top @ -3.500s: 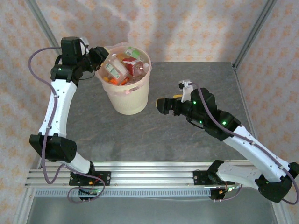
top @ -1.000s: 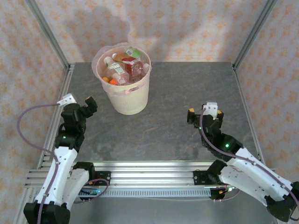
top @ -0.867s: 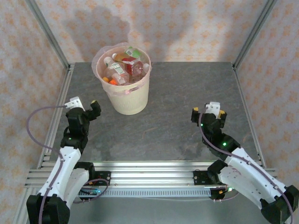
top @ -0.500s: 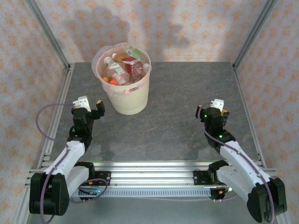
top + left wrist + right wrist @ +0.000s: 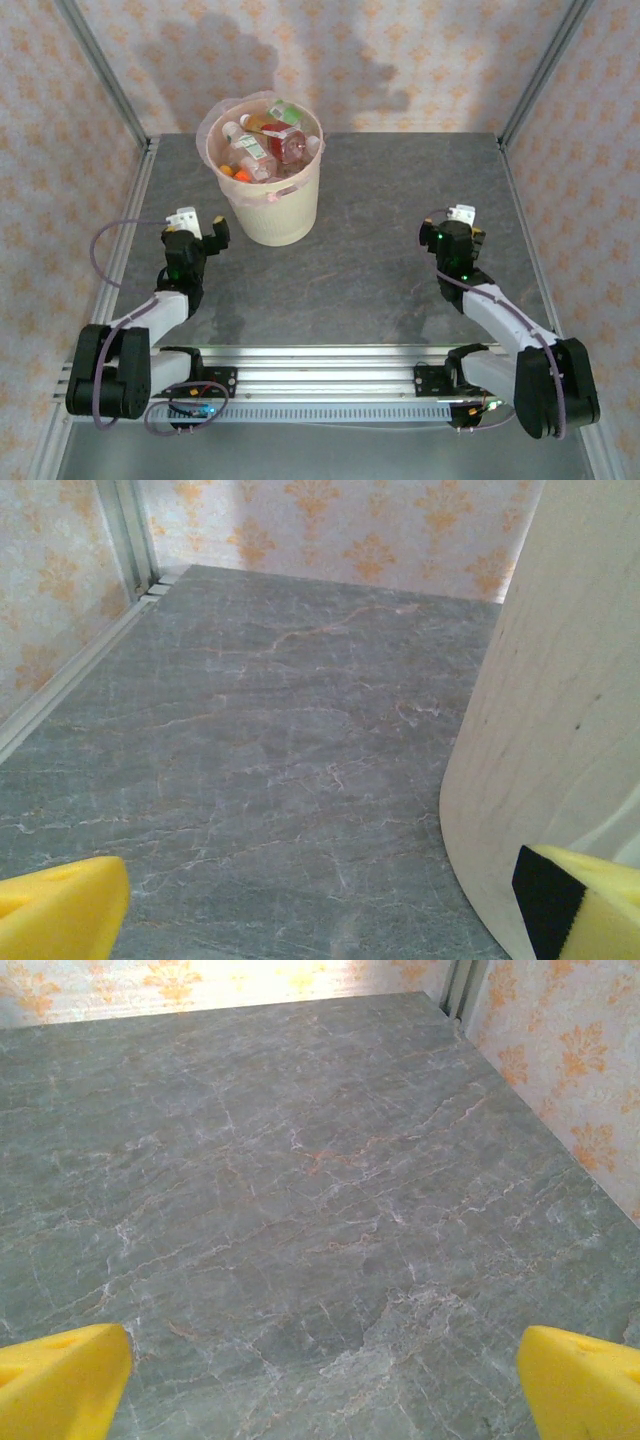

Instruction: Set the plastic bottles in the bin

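The bin [image 5: 268,205], a cream-white bucket with a pink liner, stands at the back left of the table. Several plastic bottles [image 5: 262,142] with red, green and orange labels lie heaped inside it up to the rim. My left gripper [image 5: 196,233] hangs above the table just left of the bin, open and empty. In the left wrist view the bin's wall [image 5: 560,680] rises close on the right, beside the open left gripper [image 5: 325,920]. My right gripper [image 5: 451,234] hangs above the table on the right side, open with nothing between its yellow pads [image 5: 60,1380].
Grey marble tabletop [image 5: 380,200] spreads between the two arms. Patterned walls and metal frame posts [image 5: 100,70] close off the back and sides. An aluminium rail [image 5: 320,375] runs along the near edge.
Both arms have folded down and back toward their bases. The left gripper moved toward the near edge, away from the bin. It opened fully, and the right gripper stayed open.
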Robot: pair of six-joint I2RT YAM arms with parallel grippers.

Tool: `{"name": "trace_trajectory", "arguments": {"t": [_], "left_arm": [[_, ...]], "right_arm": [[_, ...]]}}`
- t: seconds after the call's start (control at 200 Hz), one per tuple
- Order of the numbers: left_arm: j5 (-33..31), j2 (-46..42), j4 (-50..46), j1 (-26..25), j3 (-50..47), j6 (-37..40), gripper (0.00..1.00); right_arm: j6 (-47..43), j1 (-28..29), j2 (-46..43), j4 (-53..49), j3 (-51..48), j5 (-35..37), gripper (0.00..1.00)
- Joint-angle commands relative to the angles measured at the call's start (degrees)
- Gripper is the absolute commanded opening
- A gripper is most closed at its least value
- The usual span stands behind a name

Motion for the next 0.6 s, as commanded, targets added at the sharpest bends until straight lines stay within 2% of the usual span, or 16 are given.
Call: {"name": "trace_trajectory", "arguments": {"t": [0.0, 0.28, 0.33, 0.45, 0.596], "left_arm": [[1.58, 0.72, 3.1, 0.5, 1.59, 1.63, 1.0], [1.98, 0.13, 4.65, 0.5, 0.1, 1.77, 1.0], [2.03, 1.22, 4.95, 0.41, -0.25, 1.93, 1.0], [0.6, 5.7, 12.41, 0.23, -3.31, 1.82, 1.0], [1.54, 9.14, 11.78, -0.37, -0.86, 2.67, 1.0]], "right_arm": [[-1.46, -0.76, 0.57, 4.9, -0.46, -1.66, 0.99], [-2.35, -2.51, 3.64, 13.57, -3.93, -3.43, 0.99], [-2.35, -2.73, 4.04, 14.24, -4.24, -3.87, 0.99], [-2.69, -3.47, 4.58, 14.86, -4.94, -4.92, 0.99], [-2.62, -4.85, 4.52, 17.22, -6.77, -6.55, 0.99]]}}
